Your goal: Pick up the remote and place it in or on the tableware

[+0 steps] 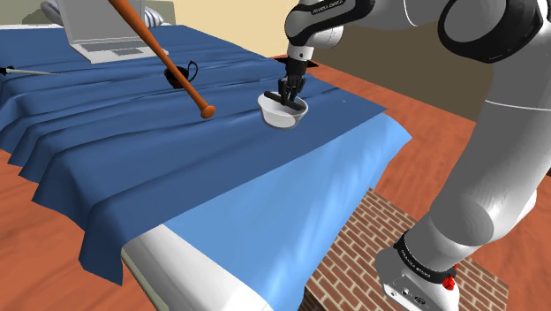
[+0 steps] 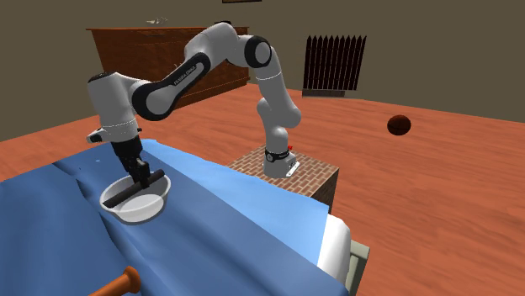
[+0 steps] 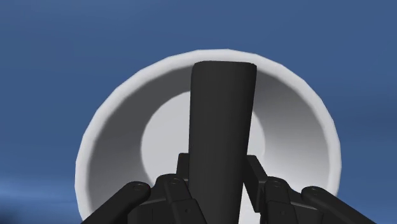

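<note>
- Gripper [image 1: 288, 95] clenched on the black remote [image 3: 222, 127], fingers pressed against both its sides.
- Remote spans over the white bowl [image 2: 143, 215].
- Bowl sits on a blue bedsheet [image 1: 132, 150].

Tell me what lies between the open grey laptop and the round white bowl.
In the shoulder view, a slanted orange-brown bat and a small black object lie between the laptop and the bowl.

Bare bedspread [image 1: 132, 150] surrounds the white bowl [image 1: 281, 118]; a slanting bat [image 1: 159, 51] stands nearby.
</note>
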You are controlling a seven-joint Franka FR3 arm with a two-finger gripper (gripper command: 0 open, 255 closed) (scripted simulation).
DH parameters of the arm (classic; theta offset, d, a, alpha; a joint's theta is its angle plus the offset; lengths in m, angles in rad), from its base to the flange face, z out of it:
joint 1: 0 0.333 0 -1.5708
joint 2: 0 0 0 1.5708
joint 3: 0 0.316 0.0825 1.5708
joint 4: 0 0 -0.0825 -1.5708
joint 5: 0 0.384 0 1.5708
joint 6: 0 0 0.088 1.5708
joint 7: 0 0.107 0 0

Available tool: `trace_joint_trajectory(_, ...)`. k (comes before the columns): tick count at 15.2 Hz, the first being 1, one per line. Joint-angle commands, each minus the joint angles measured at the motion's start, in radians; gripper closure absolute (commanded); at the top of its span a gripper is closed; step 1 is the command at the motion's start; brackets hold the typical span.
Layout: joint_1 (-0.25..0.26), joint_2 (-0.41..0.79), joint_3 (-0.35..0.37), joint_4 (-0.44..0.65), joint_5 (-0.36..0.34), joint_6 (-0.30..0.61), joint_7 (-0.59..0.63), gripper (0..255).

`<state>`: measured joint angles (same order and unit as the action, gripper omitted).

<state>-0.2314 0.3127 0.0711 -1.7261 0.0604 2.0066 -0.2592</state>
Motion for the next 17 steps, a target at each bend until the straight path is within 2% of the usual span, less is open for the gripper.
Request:
trace_joint_trajectory(1, 0.000, 0.000, 0.000, 0.001, 0.000, 0.001, 0.000, 0)
trace_joint_trajectory(6, 0.000, 0.000, 0.000, 0.001, 0.000, 0.001, 0.000, 0)
trace_joint_trajectory(10, -0.005, -0.027, -0.002, 0.091, 0.000, -0.116, 0.001, 0)
trace_joint_trajectory(17, -0.005, -0.027, -0.002, 0.091, 0.000, -0.116, 0.001, 0)
